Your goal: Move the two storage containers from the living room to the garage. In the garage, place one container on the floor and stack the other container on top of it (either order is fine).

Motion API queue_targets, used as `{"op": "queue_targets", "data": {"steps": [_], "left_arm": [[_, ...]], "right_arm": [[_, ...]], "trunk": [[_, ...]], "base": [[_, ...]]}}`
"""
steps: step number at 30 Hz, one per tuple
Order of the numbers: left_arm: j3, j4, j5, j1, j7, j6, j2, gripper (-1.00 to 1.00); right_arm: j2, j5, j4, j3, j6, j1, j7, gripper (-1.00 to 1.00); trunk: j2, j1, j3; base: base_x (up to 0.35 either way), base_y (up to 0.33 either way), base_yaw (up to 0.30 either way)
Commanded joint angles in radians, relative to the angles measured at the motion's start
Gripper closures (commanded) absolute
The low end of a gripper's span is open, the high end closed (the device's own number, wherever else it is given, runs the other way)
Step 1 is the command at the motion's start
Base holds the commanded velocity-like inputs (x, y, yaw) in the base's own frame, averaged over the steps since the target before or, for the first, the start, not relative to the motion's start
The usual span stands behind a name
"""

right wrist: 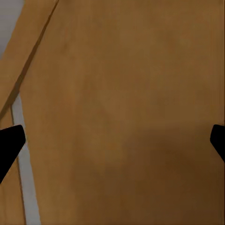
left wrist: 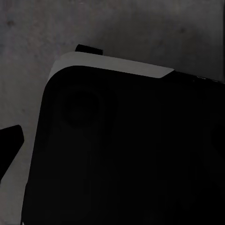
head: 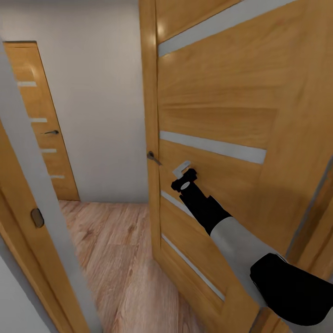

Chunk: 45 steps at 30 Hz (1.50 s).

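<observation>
The right arm [head: 240, 240] reaches forward and up, its right gripper [head: 184, 178] against the open wooden door [head: 222, 115] just beside the door handle [head: 152, 157]. Left of the door's edge, light wood plank floor [head: 115, 249] runs to a white wall [head: 92, 92] and a closed second door [head: 44, 125]. In the right wrist view the fingertips [right wrist: 9, 145] stand wide apart, holding nothing, with door wood between them; the left gripper's [left wrist: 9, 145] spread I cannot tell, and no storage container is in sight.

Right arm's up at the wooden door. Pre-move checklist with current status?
1. Right gripper at the open door, beside the handle: ok.
2. Right fingers spread, nothing between them: ok.
3. Gripper touching the door panel: cannot tell.
4. Wood floor through the doorway free of obstacles: ok.
5. Far door down the hall shut: ok.
6. Left gripper state: cannot tell, view dark.
</observation>
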Motion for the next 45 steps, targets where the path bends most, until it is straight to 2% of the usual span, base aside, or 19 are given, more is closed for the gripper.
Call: {"op": "queue_targets", "data": {"steps": [1,14,24,32,45], "left_arm": [[0.000,0.000,0.005,0.000,0.000,-0.002,0.000,-1.00],[0.001,0.000,0.005,0.000,0.000,-0.002,0.000,-1.00],[0.001,0.000,0.005,0.000,0.000,-0.002,0.000,-1.00],[0.001,0.000,0.005,0.000,0.000,-0.002,0.000,-1.00],[0.001,0.000,0.005,0.000,0.000,-0.002,0.000,-1.00]], "right_arm": [[0.000,0.019,-0.001,0.002,0.008,-0.001,-0.006,-1.00],[0.000,0.016,0.002,0.000,0.015,-0.001,-0.008,-1.00],[0.000,0.009,0.011,-0.002,0.017,-0.001,-0.055,-1.00],[0.000,0.009,0.013,-0.003,0.017,-0.001,-0.058,-1.00],[0.000,0.008,0.013,-0.003,0.016,-0.001,-0.058,-1.00]], "trunk": [[0.000,0.001,-0.001],[0.000,0.001,-0.001],[0.000,0.001,-0.001],[0.000,0.001,-0.001],[0.000,0.001,-0.001]], "base": [[0.302,0.000,0.000],[0.308,0.000,0.000],[0.310,0.000,0.000],[0.300,0.000,0.000],[0.192,0.000,0.000]]}}
